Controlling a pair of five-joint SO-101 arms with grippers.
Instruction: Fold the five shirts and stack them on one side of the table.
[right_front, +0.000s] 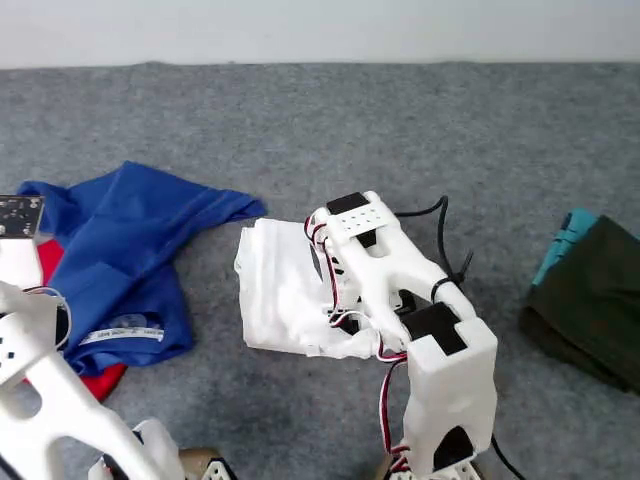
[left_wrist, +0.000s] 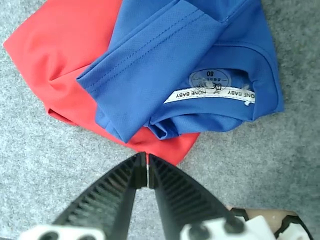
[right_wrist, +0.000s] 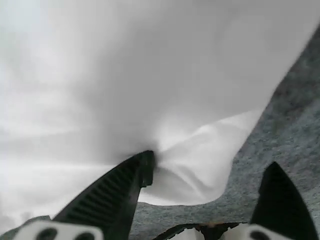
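Grey felt-like covering runs across the counter (right_front: 400, 130) up to a pale wall at the back. At the right edge a dark green shirt (right_front: 590, 300) lies folded with a teal shirt (right_front: 565, 240) peeking out at its far side, touching it; I take those two as done and that side as the stack, though I cannot tell whether the teal one lies under or beside. The white shirt (right_front: 280, 290) sits mid-counter as a rumpled, roughly rectangular bundle, partly folded by my reckoning; its longer side runs from far to near, and I cannot make out a collar. The right tool (right_wrist: 210, 167) is spread open at its edge, one finger dug into a crease of the white cloth, the other over bare counter, gripping nothing. On the left the blue shirt (right_front: 130, 250) lies loose on top of the red shirt (right_front: 50, 262); its collar label faces up and points toward the near edge, with its length slanting away from there toward the far right; both look unfolded. The left tool (left_wrist: 147, 165) hangs closed and empty just beside the red hem. I judge three shirts are left to do.
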